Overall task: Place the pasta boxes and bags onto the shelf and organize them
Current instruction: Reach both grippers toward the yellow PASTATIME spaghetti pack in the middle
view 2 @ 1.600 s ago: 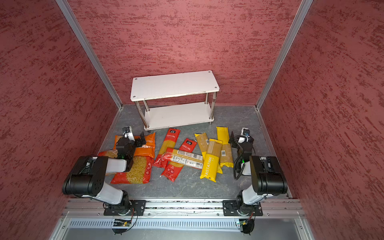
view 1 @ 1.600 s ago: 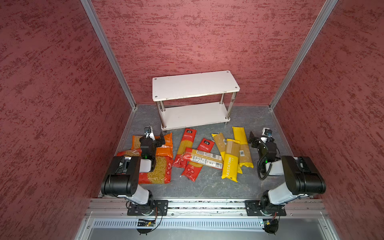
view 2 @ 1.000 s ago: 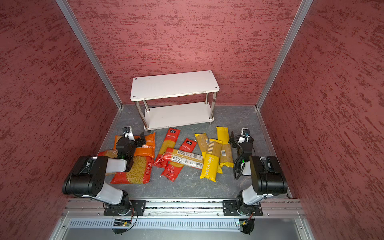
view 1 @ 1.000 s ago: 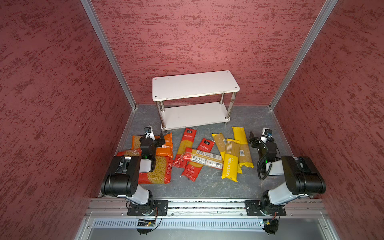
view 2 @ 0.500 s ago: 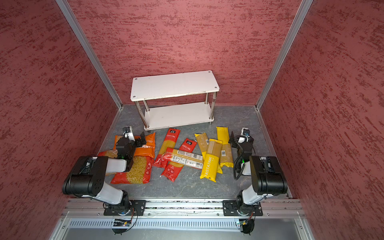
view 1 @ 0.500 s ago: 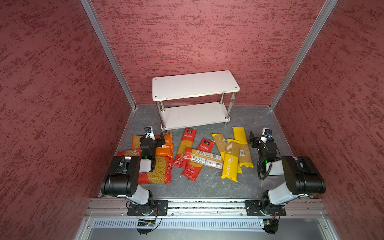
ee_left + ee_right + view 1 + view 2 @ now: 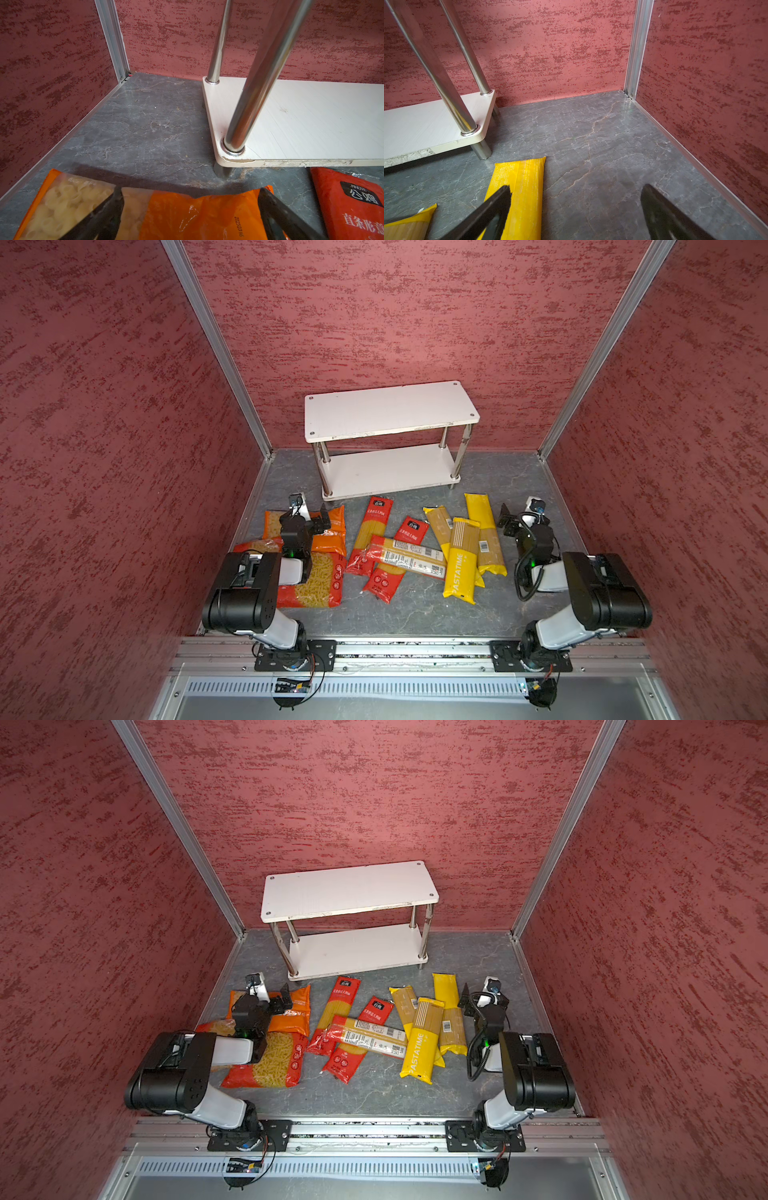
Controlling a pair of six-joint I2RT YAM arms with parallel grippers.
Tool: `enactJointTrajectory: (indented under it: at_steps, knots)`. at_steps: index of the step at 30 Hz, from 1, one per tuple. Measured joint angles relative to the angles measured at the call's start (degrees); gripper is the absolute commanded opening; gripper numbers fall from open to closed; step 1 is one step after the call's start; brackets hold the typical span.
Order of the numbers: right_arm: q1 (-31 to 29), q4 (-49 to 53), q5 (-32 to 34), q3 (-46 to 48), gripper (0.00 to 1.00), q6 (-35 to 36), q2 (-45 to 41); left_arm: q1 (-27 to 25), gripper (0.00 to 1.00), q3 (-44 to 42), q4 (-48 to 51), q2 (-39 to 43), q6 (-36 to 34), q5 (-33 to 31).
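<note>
Nothing has shifted since a second ago. My left gripper hangs wide open and empty over the orange macaroni bag. My right gripper, equally wide and empty, sits at three o'clock of a yellow spaghetti pack. Both packs lie at six o'clock from the shelf. Only the wrist views show its lower board's chipped edge.

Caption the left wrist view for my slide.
Open left tool above an orange short-pasta bag, facing a lower corner of the shelf, a red spaghetti bag alongside.
</note>
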State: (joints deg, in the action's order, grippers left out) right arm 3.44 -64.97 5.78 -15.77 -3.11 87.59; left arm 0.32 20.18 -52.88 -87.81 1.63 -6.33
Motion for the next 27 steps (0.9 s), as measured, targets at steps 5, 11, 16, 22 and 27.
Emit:
enactJointTrajectory:
  at_steps: [5,11,16,22,27]
  knots:
    - [-1.14,8.28,0.94,-1.03,0.99,0.13,-10.47,-1.31,1.00,-0.28,0.09,0.83,-0.55,-1.68]
    - [-5.90,30.36,10.56,-9.53,0.99,-5.20,-23.34,-6.43,0.99,0.20,7.30,9.55,-1.27,-10.82]
    - [-6.97,50.14,10.82,-20.37,0.96,-19.21,-26.80,-11.19,1.00,4.50,20.59,19.80,1.16,-21.46]
    - [-6.43,54.53,-5.55,-14.10,0.83,-33.38,-31.91,-14.40,1.00,9.38,43.25,33.24,11.87,-25.81]
    - [-8.44,61.79,-14.16,-15.43,0.81,-39.21,-28.13,-10.01,0.99,14.40,61.11,40.44,25.18,-19.32]
